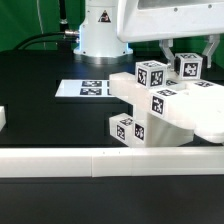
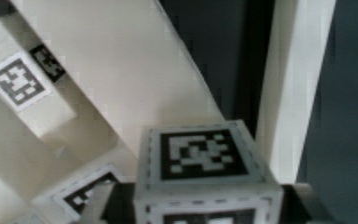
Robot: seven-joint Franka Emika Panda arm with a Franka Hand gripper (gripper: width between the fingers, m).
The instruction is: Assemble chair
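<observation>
A long white rail [image 1: 100,158] lies nearest. Behind it on the black table [image 1: 40,110] sits the chair [image 1: 165,105], glossy white blocks with black-and-white tags. My gripper [image 1: 182,52] hangs over it; my jaws grip a tagged white block.

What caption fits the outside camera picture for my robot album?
Robot gripper reaches down over a cluster of glossy white tagged plastic chair parts on a black table.

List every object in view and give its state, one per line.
chair parts: stacked in a cluster on the table, not visibly joined.
gripper: down over the cluster's top; jaws closed on a tagged block.
tagged block: directly under the wrist.
marker board: flat on the table.
white rail: lying along the front.
</observation>
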